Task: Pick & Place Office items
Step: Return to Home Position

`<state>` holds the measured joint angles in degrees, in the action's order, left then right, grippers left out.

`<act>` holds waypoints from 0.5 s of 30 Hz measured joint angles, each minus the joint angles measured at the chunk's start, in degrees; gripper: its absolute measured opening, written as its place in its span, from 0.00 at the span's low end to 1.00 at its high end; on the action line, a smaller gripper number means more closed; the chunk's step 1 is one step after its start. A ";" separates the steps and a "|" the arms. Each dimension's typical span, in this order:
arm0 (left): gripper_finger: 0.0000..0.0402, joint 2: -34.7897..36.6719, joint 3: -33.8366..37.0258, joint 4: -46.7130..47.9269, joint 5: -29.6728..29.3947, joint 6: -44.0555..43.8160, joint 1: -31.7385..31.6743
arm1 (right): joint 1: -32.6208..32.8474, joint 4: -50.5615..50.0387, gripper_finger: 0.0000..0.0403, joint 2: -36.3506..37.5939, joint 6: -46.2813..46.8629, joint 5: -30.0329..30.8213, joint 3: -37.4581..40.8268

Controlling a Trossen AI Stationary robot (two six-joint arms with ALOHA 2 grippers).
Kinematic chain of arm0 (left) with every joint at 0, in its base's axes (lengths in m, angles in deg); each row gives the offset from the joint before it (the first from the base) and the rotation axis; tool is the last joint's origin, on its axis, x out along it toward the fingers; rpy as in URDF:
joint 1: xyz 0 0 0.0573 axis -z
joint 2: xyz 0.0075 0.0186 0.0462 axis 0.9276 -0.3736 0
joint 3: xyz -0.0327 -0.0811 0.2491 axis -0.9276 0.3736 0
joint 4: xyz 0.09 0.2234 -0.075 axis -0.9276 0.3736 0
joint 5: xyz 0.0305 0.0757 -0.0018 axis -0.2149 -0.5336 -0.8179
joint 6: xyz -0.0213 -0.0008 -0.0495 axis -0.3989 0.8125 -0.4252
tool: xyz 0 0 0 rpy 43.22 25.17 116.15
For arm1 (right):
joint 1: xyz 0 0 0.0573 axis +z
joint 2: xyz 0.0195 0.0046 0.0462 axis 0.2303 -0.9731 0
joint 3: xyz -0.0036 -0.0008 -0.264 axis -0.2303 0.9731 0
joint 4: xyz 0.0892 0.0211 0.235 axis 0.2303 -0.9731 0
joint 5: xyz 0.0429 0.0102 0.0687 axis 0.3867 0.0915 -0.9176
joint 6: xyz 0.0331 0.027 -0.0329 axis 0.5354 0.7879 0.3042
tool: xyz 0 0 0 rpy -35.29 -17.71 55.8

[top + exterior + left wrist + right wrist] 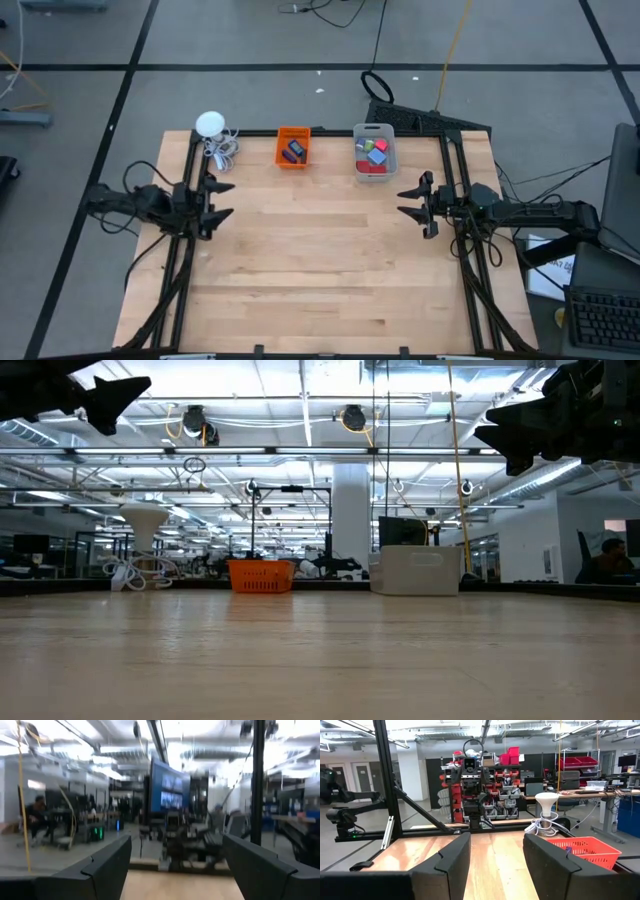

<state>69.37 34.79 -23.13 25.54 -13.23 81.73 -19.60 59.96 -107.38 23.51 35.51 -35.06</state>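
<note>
The office items lie in two bins at the table's far edge. Dark flat pieces with a blue bit sit in the orange bin (pixel 293 148). Red, blue, pink and green blocks fill the clear grey bin (pixel 374 151). My left gripper (pixel 222 199) hovers open above the table's left side, fingers pointing right. My right gripper (pixel 409 200) hovers open above the right side, fingers pointing left. In the low view both grippers (pixel 125 395) (pixel 500 425) hang high above the tabletop. The right wrist view shows the orange bin (pixel 582 849) ahead.
A white round gadget (pixel 210 124) with a coiled cable (pixel 224 150) stands at the far left corner. Black frame rails (pixel 180 250) run along the table's left and right sides. The wooden middle of the table (pixel 320 250) lies between the arms.
</note>
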 joint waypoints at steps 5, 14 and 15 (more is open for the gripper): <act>0.79 0.96 -3.90 12.47 0.32 -3.27 0.00 | 0.02 0.00 0.42 -0.02 0.00 0.02 0.00; 0.82 0.98 -2.25 10.65 1.95 -5.20 -0.04 | 0.00 0.02 0.42 0.00 0.00 0.00 0.00; 0.81 0.94 -2.21 10.47 2.04 -5.21 -0.04 | 0.00 0.00 0.42 -0.02 0.00 0.00 0.00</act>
<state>70.31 32.58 -12.66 27.59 -18.44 81.69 -19.60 59.95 -107.40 23.51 35.51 -35.06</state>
